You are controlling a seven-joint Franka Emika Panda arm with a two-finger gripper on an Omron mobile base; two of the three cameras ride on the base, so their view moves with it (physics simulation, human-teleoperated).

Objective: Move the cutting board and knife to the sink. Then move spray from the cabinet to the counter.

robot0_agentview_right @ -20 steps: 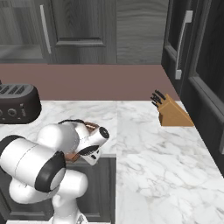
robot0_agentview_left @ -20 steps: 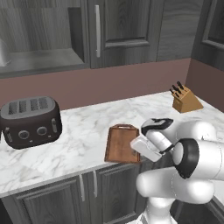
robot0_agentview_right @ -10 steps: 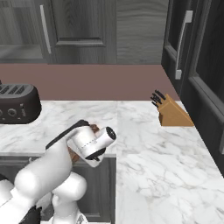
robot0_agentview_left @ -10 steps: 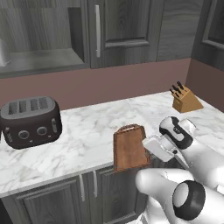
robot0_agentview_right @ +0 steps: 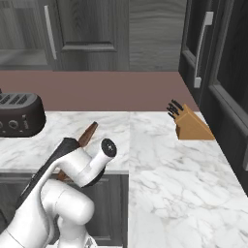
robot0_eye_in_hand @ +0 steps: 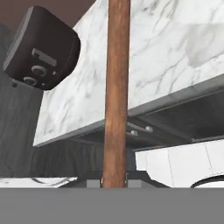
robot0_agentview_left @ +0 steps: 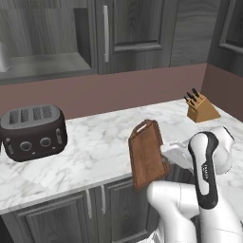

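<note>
The reddish-brown cutting board (robot0_agentview_left: 148, 154) is off the counter (robot0_agentview_left: 95, 142) and tipped steeply up on its edge over the front edge. My gripper (robot0_agentview_left: 167, 155) is shut on its right rim. In the hand view the cutting board (robot0_eye_in_hand: 117, 87) runs edge-on up the middle, pinched at the bottom between my gripper's (robot0_eye_in_hand: 114, 181) fingers. From the right base view a corner of the cutting board (robot0_agentview_right: 88, 134) sticks up behind my arm. A pale spray (robot0_agentview_left: 4, 57) stands on the cabinet shelf (robot0_agentview_left: 47, 66), cut off by the left edge. The knife and the sink are out of view.
A dark toaster (robot0_agentview_left: 32, 130) sits on the counter to the left of the board. A tan knife block (robot0_agentview_left: 200, 108) stands at the back right near the wall. The cabinet door with its silver bar handle (robot0_agentview_left: 106, 33) hangs above. Dark lower cabinets (robot0_agentview_left: 71, 213) lie below the counter.
The board lay flat on the counter; my gripper closed on its rim and it has risen and tilted up on edge. My arm has swung lower and to the right.
</note>
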